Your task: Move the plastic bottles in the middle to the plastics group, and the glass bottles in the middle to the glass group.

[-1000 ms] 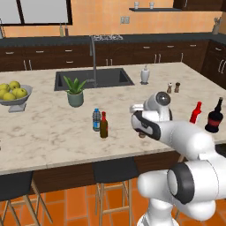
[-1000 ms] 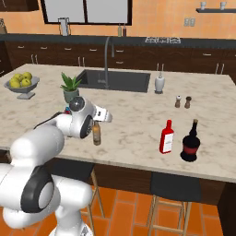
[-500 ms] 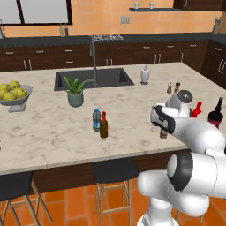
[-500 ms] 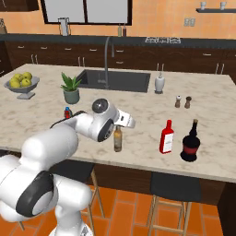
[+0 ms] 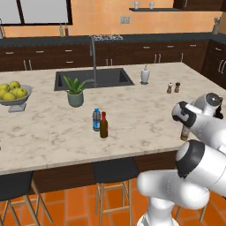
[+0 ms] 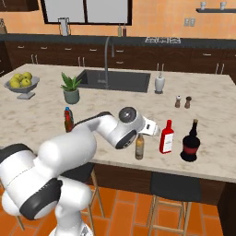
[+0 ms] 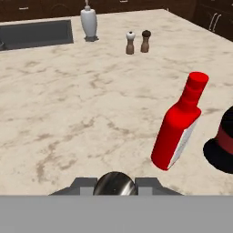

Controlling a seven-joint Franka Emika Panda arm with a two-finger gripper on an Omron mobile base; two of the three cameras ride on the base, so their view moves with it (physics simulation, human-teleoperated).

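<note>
My gripper (image 6: 140, 133) is shut on the neck of a slim amber glass bottle (image 6: 139, 147), held upright low over the counter. In the hand view its silver cap (image 7: 115, 184) sits between the fingertips. The glass group stands just to its right: a bright red bottle (image 6: 166, 137) (image 7: 179, 127) and a tall dark red-banded bottle (image 6: 191, 142) (image 7: 223, 143). In the middle of the island remain the blue-capped water bottle (image 5: 96, 119) and an amber bottle with a red top (image 5: 103, 125), side by side. The held bottle (image 5: 185, 132) shows at the counter's right front.
Salt and pepper shakers (image 7: 130, 42) and a white soap dispenser (image 7: 88, 22) stand farther back. The sink (image 5: 92, 78), a potted plant (image 5: 75, 92) and a fruit bowl (image 5: 14, 95) lie to the left. The counter's front edge (image 6: 152, 163) is close to the held bottle.
The arm has swung right across the counter, carrying the amber bottle from the middle to a spot beside the red bottle. The other two middle bottles stayed put.
</note>
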